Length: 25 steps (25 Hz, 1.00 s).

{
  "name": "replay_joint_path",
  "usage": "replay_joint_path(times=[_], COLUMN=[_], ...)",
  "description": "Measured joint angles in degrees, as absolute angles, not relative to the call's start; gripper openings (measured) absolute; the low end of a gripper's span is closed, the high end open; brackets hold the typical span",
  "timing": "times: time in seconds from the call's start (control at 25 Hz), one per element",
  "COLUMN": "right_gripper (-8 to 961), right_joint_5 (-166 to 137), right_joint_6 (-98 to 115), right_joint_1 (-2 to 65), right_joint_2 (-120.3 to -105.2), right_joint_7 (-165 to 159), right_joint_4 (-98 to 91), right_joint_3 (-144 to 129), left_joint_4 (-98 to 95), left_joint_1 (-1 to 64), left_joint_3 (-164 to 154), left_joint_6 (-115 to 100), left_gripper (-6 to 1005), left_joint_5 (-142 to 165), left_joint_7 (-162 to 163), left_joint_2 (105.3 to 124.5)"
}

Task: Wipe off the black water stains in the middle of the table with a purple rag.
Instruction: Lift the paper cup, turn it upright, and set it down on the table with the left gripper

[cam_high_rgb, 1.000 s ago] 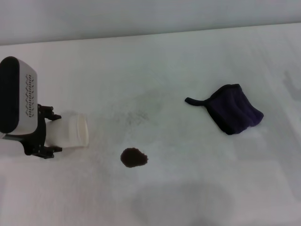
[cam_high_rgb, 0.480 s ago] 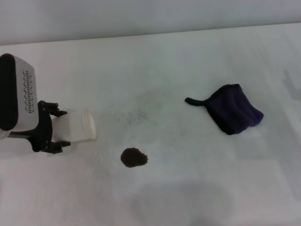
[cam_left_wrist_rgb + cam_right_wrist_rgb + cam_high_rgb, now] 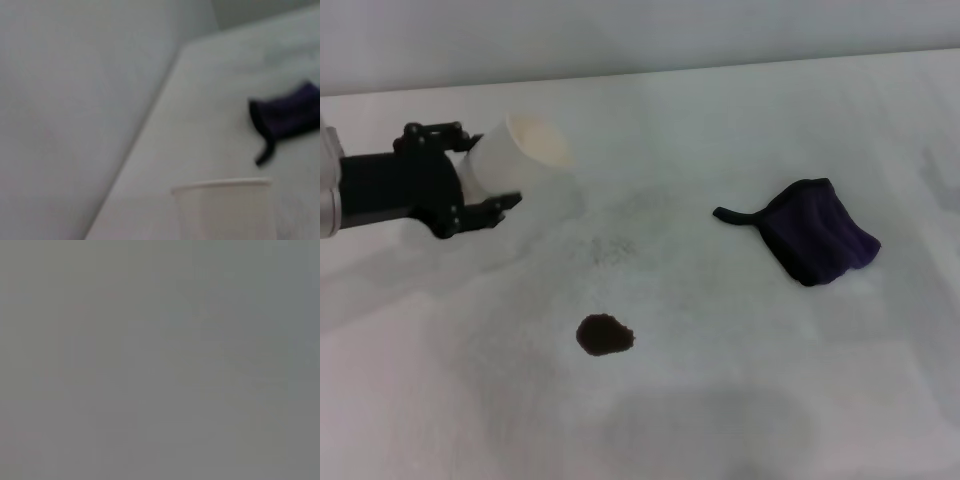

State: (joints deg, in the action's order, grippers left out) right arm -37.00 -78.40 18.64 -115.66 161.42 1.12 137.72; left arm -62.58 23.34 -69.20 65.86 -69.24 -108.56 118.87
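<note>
Your purple rag (image 3: 817, 243): dark, crumpled, black edging, thin strap tail pointing left. Rag lies flat on table (image 3: 720, 400), well apart from stain, on its right and farther back. Stain: one small oval brown-black blotch. Your left gripper (image 3: 480, 186) clamps white paper cup (image 3: 514, 155), tilted, above table, back-left of stain. Cup contents: can't tell. Right gripper out of sight.
</note>
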Motion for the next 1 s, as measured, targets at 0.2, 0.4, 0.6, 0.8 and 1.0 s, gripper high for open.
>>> replay_joint_path(times=[0.2,0.4,0.6,0.8,1.0], right_gripper=[866,866,866,866,865], right_joint_5=[-37.0,-37.0,-37.0,-37.0,-37.09], right_joint_6=[-79.32,-79.73,-79.87,-79.89,-79.9], right_joint_1=[18.8,18.95,18.65,18.12,18.09], right_joint_2=[-115.61,-115.52,-115.49,-115.4,-115.4], right_joint_7=[161.65,161.87,161.89,161.9,161.9], right_joint_4=[1.4,2.25,2.29,2.29,2.11], right_joint_3=[137.72,137.72,137.72,137.72,137.71], left_joint_4=[-51.19,-42.99,-32.15,-27.54,-22.57], left_joint_1=[24.85,25.55,23.91,21.07,20.86], left_joint_3=[-68.02,-67.57,-67.52,-67.49,-67.49], left_joint_6=[65.34,64.73,63.33,63.18,62.85], left_gripper=[669,640,627,627,626], left_joint_5=[-85.26,-92.69,-104.49,-110.49,-113.12], left_joint_7=[-116.02,-120.94,-131.11,-137.02,-140.27], left_joint_2=[118.89,118.98,118.95,119.1,119.09])
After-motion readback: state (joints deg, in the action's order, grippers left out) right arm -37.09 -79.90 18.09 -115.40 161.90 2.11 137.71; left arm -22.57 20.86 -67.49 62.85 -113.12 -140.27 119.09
